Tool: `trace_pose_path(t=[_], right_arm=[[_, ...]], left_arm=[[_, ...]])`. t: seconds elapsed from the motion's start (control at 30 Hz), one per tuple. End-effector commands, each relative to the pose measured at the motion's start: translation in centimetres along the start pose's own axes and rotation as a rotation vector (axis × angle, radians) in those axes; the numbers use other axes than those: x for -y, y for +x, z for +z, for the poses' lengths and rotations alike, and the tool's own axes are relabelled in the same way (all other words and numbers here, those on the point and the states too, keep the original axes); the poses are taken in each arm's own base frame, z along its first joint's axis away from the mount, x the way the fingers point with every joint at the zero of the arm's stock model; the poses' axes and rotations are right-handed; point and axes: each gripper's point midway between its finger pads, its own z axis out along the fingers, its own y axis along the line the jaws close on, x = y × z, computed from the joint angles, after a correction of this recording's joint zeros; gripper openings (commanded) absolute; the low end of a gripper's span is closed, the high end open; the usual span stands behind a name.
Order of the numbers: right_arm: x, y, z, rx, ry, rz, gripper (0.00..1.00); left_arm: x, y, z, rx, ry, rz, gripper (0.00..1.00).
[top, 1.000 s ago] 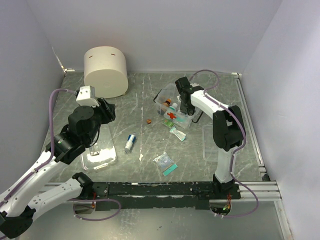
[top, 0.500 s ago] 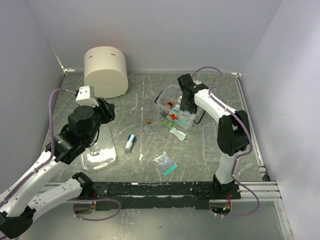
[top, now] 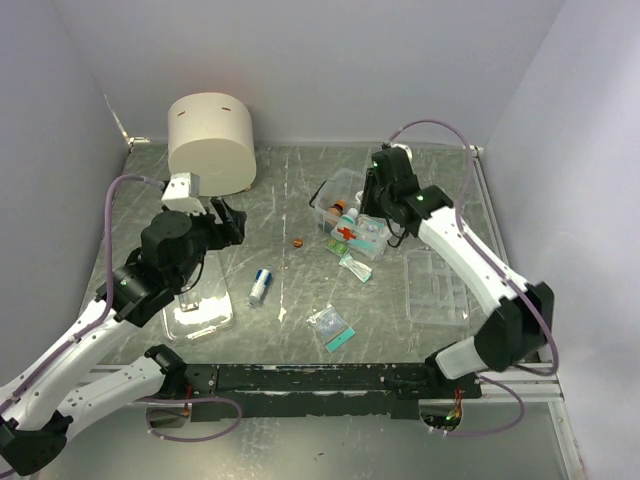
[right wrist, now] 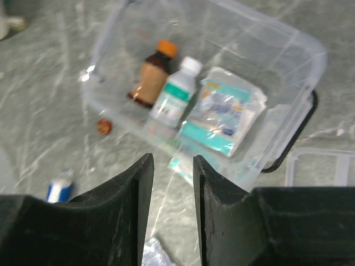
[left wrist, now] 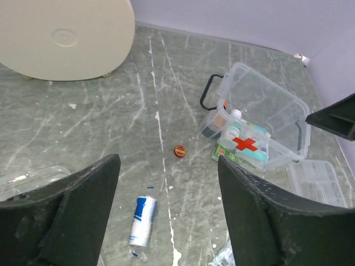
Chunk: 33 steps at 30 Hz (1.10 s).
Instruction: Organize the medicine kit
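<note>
The medicine kit is a clear box with a red cross and a black handle, standing open at the table's far middle. It holds a brown bottle, a white bottle and a teal sachet. My right gripper hovers above the kit's near right side, jaws a little apart and empty. My left gripper is wide open and empty at the left, well short of the kit. A blue-and-white tube, a small red cap, a green packet and a bagged teal item lie loose on the table.
A large cream cylinder stands at the back left. A clear lid lies under my left arm. A clear divided tray lies right of the kit. Walls close in on the left, back and right.
My right gripper has risen out of the kit, its arm swinging outward. My left gripper has shifted slightly right.
</note>
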Motion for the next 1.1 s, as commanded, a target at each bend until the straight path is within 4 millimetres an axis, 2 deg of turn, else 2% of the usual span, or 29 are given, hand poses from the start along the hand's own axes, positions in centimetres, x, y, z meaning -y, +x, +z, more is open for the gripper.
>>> trace_pose_path(t=[0.0, 0.13, 0.2, 0.27, 0.37, 0.6, 0.7, 0.8, 1.07], right_arm=[[-3.0, 2.0, -3.1, -0.01, -0.199, -0.093, 0.35], [-4.4, 6.6, -5.6, -0.062, -0.284, -0.18, 0.46], [-4.6, 9.2, -6.1, -0.093, -0.303, -0.194, 0.51], [-5.0, 12.1, -6.3, -0.136, -0.319, -0.195, 0.54], [-4.9, 16.6, -5.7, -0.202, -0.331, -0.192, 0.56], [-4.0, 23.2, -4.0, -0.352, -0.302, -0.276, 0.58], [-3.6, 24.8, -3.5, -0.395, -0.269, -0.331, 0.58], [-3.4, 25.3, -2.8, -0.408, -0.234, -0.366, 0.54], [-3.5, 27.0, -1.6, -0.449, -0.247, -0.458, 0.45]], left_arm=[[2.1, 0.2, 0.1, 0.004, 0.122, -0.042, 0.85], [3.7, 2.0, 0.7, -0.08, 0.19, -0.043, 0.89], [4.1, 3.3, 1.0, -0.141, 0.195, -0.061, 0.93], [4.4, 4.4, 1.2, -0.195, 0.197, -0.073, 0.92], [4.7, 5.9, 1.2, -0.241, 0.218, -0.095, 0.92], [4.3, 9.7, 0.9, -0.342, 0.228, -0.13, 0.88], [4.1, 10.8, 0.7, -0.372, 0.221, -0.154, 0.87], [3.9, 11.1, 0.6, -0.375, 0.212, -0.18, 0.86], [2.3, 10.1, 0.3, -0.332, 0.129, -0.193, 0.85]])
